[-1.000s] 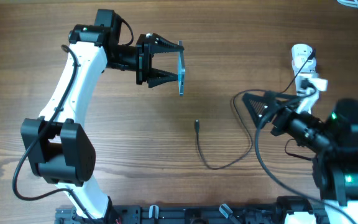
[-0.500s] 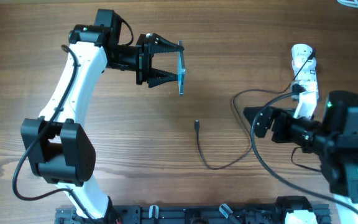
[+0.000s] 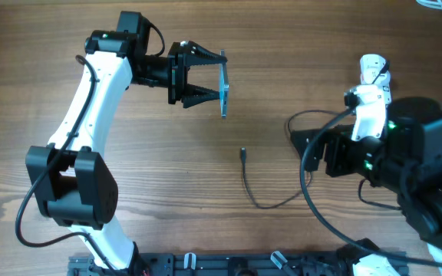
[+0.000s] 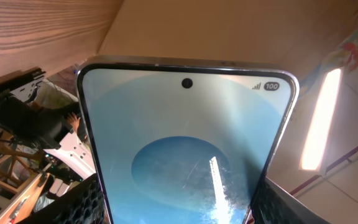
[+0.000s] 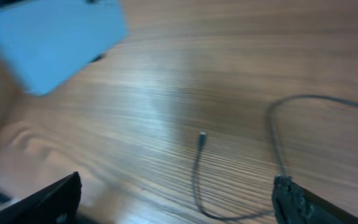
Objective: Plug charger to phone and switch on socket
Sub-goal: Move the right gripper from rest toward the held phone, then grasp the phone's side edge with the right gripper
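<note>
My left gripper (image 3: 218,83) clamps the phone (image 3: 223,84) by its edges, turned edge-on. The charger (image 3: 242,156) tip lies loose near the phone. My right gripper (image 5: 176,186), spread wide and empty, and the socket (image 3: 373,77) are well apart from it.

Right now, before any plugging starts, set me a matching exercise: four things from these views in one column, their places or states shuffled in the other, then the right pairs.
Things
1. phone
2. charger tip
3. socket
4. right fingers

Places or states
A. spread open, gripping nothing
B. lying loose on the bare wood, mid-table
C. held on edge between the left fingers
D. white, on the right side of the table, partly hidden by the right arm

Pairs: 1-C, 2-B, 3-D, 4-A
</note>
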